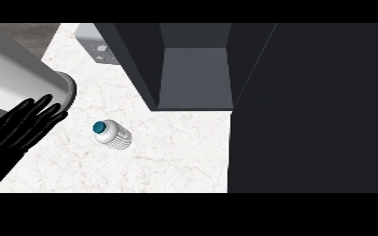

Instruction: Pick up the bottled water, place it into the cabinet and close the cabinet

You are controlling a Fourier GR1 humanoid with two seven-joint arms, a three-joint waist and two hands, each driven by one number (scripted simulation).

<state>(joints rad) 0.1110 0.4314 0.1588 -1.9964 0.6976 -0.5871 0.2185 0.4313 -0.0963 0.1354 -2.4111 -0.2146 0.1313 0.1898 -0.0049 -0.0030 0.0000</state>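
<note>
Nothing is done yet: the bottled water (112,134) stands ungrasped on the marble surface (177,155) just before the open cabinet (196,75), with the left robot hand (22,127) nearby, fingers spread and empty, so grasping, placing and closing remain.

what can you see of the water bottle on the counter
The water bottle looks white and ribbed, with a teal cap. Seen from above, it seems to stand upright on the pale marble counter, in front and left of the open cabinet. Nothing touches it; the left robot hand is beside it, apart.
</note>
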